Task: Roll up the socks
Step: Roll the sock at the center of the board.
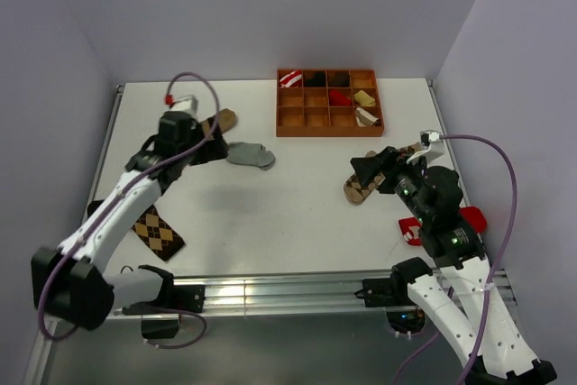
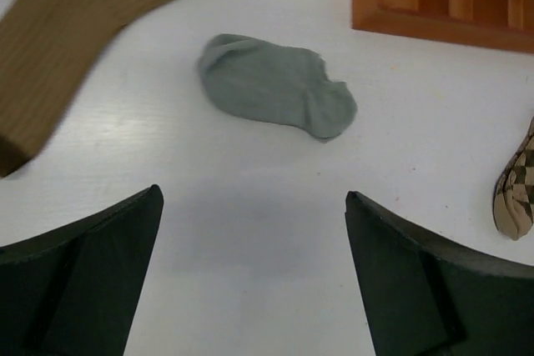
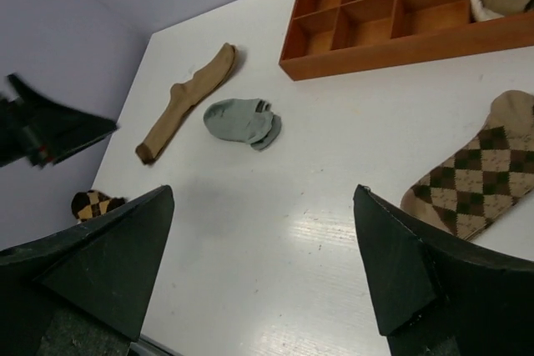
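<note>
Front of tray [image 1: 329,131], R end: light argyle sock [image 1: 361,188]; far front-L: dark argyle sock [image 1: 159,232]; by L corner: small grey sock [image 2: 275,85]. All 3 soft, floppy, light, so pinch toe edge. Jaws wide open, empty, on left gripper [image 2: 253,198] and right gripper [image 3: 263,193].

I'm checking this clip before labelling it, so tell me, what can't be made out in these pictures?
Top view: the left arm covers most of the tan sock; the right gripper hides part of the lighter argyle sock.
Top view: red items beside the right arm are too covered to identify.
Right wrist view: a finger hides most of the darker argyle sock; the frame edge cuts the lighter one.
</note>
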Robot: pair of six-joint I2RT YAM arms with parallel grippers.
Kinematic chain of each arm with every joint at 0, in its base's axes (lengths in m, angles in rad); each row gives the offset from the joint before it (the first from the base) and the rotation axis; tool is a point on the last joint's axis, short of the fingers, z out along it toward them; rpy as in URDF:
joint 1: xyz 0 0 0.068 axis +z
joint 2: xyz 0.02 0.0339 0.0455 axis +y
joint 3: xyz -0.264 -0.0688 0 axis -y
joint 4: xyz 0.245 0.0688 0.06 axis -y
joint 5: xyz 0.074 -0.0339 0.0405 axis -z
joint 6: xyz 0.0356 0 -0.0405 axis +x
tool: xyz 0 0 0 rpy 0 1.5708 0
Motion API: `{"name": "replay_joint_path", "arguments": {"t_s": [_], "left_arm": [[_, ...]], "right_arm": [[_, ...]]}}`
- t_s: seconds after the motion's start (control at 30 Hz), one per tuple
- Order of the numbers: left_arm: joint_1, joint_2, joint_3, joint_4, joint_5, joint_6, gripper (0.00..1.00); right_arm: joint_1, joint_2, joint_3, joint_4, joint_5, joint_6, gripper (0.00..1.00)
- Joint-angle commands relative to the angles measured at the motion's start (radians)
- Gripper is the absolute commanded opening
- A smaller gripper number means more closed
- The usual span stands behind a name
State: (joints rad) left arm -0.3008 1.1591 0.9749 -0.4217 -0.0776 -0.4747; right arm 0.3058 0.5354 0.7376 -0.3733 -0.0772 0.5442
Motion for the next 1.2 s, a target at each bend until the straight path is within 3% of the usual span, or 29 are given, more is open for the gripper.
{"name": "replay_joint_path", "arguments": {"t_s": [0.0,0.27,0.53,0.93,1.17], "left_arm": [[-0.119,0.165,0.117,0.096,-0.083,-0.016,0.96],[-0.262,0.491,0.245,0.294,-0.189,0.018,0.74],[-0.285,0.703,0.292,0.409,-0.188,0.100,0.53],[-0.322,0.809,0.194,0.443,-0.139,0.038,0.44],[-0.506,0.728,0.078,0.423,-0.215,-0.065,0.48]], "right_arm": [[0.009,-0.023,-0.032,0.088,-0.076,0.028,0.94],[0.009,-0.040,-0.053,0.053,-0.078,0.010,0.93],[0.009,-0.078,-0.080,0.048,-0.091,0.002,0.91],[0.009,-0.095,-0.101,0.053,-0.093,-0.001,0.90],[0.009,-0.127,-0.110,0.037,-0.076,-0.016,0.89]]}}
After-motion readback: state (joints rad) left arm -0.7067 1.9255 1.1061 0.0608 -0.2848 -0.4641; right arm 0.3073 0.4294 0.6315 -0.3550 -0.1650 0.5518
